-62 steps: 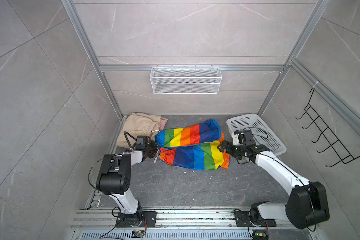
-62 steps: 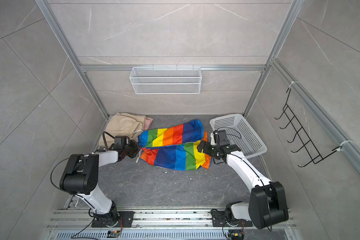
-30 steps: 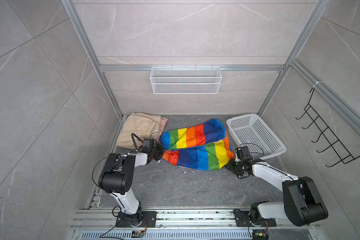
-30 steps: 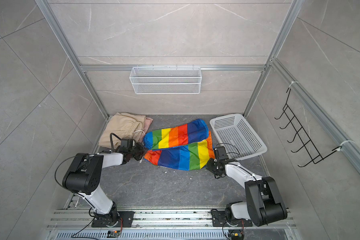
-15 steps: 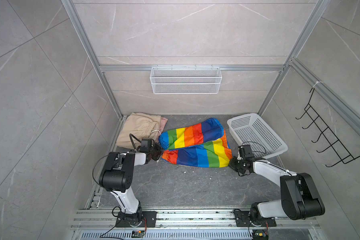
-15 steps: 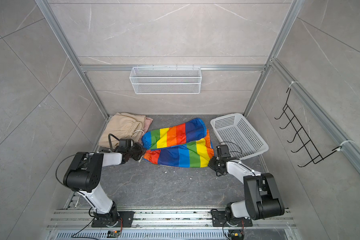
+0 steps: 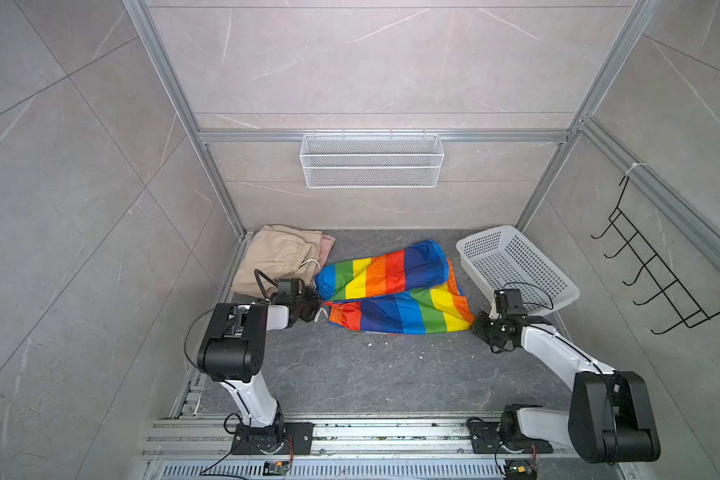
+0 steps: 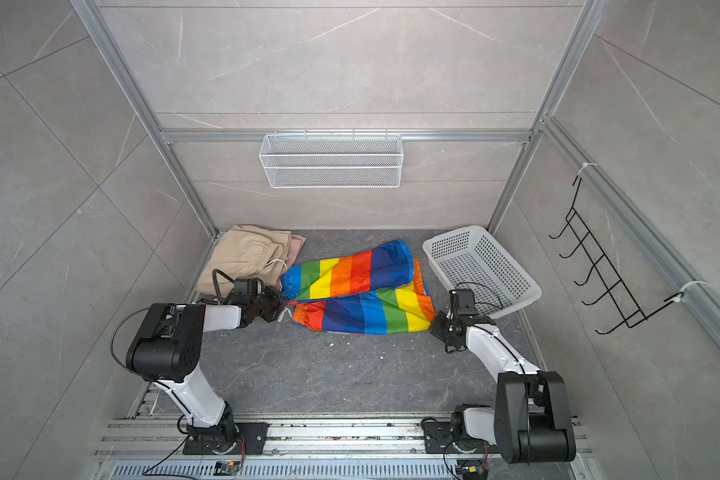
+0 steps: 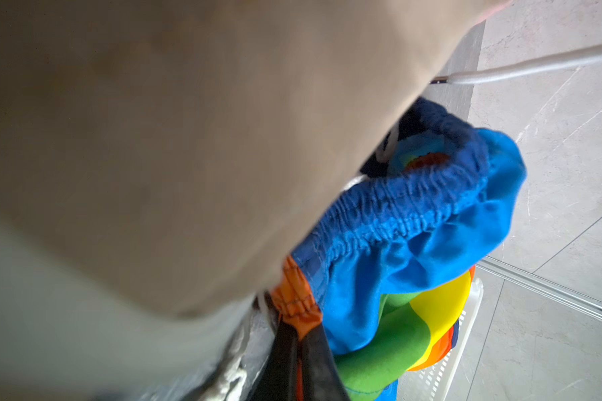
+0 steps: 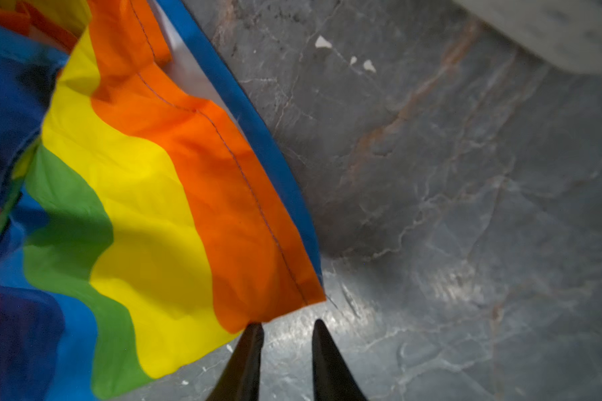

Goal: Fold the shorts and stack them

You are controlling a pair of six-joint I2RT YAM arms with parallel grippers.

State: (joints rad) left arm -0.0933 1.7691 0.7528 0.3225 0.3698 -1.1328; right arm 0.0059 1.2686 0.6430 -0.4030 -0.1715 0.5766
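Note:
The rainbow-striped shorts [image 7: 391, 291] [image 8: 358, 291] lie spread in the middle of the dark floor, one leg angled toward the back. My left gripper [image 7: 314, 305] [image 8: 281, 305] [image 9: 298, 333] is shut on their orange waistband corner, next to the blue elastic waist [image 9: 414, 215]. My right gripper [image 7: 474, 326] [image 8: 433, 326] [image 10: 287, 326] stands open, low over the floor. One fingertip [image 10: 254, 333] just touches the orange hem corner [image 10: 285, 298], and nothing is between the jaws. The beige shorts [image 7: 275, 257] [image 8: 242, 257] [image 9: 188, 139] lie folded at the back left on the salmon-pink shorts [image 7: 327, 245] [image 8: 298, 243].
A white perforated basket [image 7: 485, 235] [image 8: 452, 235] sits tilted at the back right, close behind my right wrist. A white wire shelf [image 7: 371, 160] hangs on the back wall and a black hook rack [image 7: 657, 274] on the right wall. Small white specks dot the floor.
The near leg of the rainbow shorts has been drawn out to the right and lies flatter. My right gripper has let go of its orange corner. The left gripper has kept its grip.

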